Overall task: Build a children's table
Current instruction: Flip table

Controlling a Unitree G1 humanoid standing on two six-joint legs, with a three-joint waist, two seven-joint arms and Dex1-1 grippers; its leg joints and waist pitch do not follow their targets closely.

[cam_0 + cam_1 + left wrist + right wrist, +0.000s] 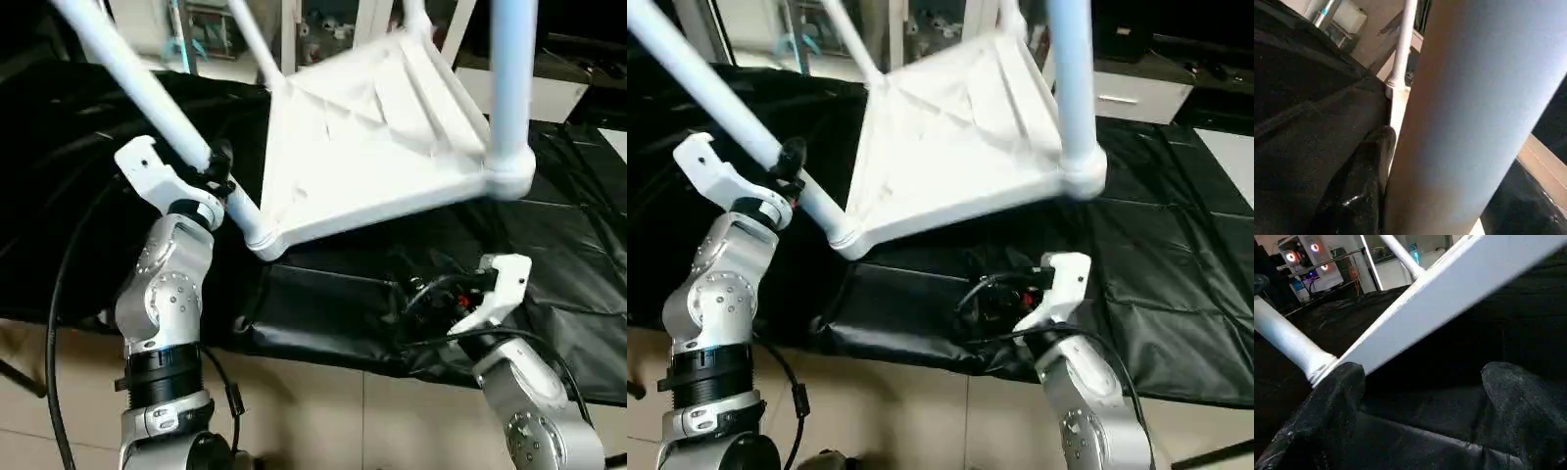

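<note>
- The children's table (382, 147) is flipped and tipped up, ribbed underside facing the camera, sitting over the black-covered desk (568, 284), with the low corner toward the desk's near edge on the robot's left.
- At least three legs are already in: one (147, 83) slants up and away from that low near corner socket (263, 238), another (513, 78) rises from the right near corner socket (507, 174), and a third (257, 44) is at the far corner.
- My guess on handling: hollow white plastic, so light and fairly stiff, but smooth and round, so a leg can roll or slip in a pinch. The long legs give lots of leverage, so the whole thing will swing easily.
- Best place to grab looks like low on a leg, close to its socket, not out near the tip.
- The left end effector (217, 174) is clamped around the slanting leg just above its socket; in the left wrist view a black finger (1359, 181) lies right against the tube.
- The right end effector (1415, 421) is spread wide with nothing in it, hovering low over the desk's near edge under the tabletop's rim.
</note>
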